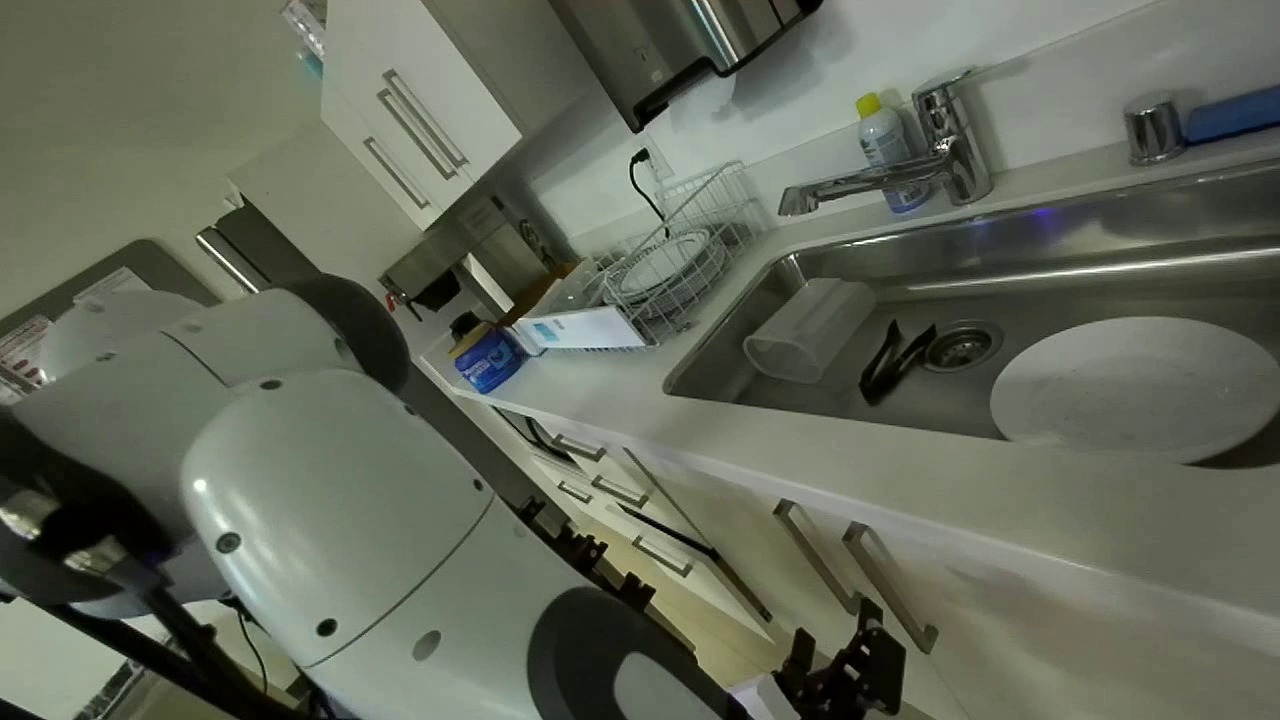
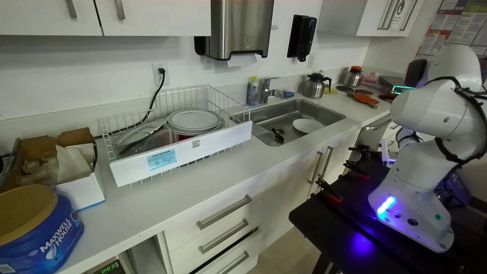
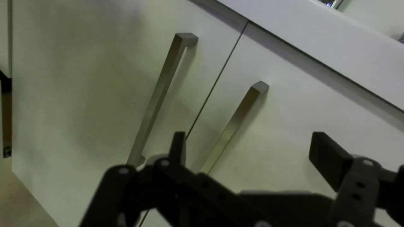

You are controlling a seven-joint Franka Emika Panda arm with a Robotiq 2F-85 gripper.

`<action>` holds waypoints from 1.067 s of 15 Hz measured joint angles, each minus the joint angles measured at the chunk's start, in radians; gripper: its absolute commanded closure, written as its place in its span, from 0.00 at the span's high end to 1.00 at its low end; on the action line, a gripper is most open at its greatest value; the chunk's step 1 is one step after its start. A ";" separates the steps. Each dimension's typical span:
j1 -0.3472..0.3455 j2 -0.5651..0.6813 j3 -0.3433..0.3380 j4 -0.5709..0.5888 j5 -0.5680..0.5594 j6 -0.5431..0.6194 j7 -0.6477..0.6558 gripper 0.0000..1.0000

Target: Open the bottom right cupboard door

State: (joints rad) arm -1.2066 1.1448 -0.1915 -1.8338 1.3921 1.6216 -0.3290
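Judging by the wrist view, looks to be at the approach, with no opening done. Shows the bottom right cupboard door closed flush beneath the white desk, to the right of the left door across a thin seam. Has the pincer spread wide in front, gripping nothing, with that door's bar handle seen between the fingers; cannot tell whether around the bar or only before it. Leaves everything to do, probably: closing on the handle, then swinging the door out.

Beyond that, amounts to a white-walled kitchen, hung with wall cabinets above the desk. Carries along the desk a sunken steel sink, a wire dish rack bearing stacked plates, and a blue coffee tub. Adds a white plate inside the sink and, behind it beside the faucet, a yellow-capped bottle.
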 measured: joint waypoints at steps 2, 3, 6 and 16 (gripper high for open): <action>0.006 0.036 0.002 0.021 0.033 -0.009 -0.005 1.00; 0.008 0.053 0.003 0.032 0.049 -0.020 -0.006 1.00; 0.010 0.107 0.008 0.063 0.096 -0.068 -0.005 1.00; 0.054 0.216 0.025 0.105 0.244 -0.104 0.016 1.00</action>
State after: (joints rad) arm -1.1529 1.3608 -0.1669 -1.7290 1.6361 1.5181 -0.3131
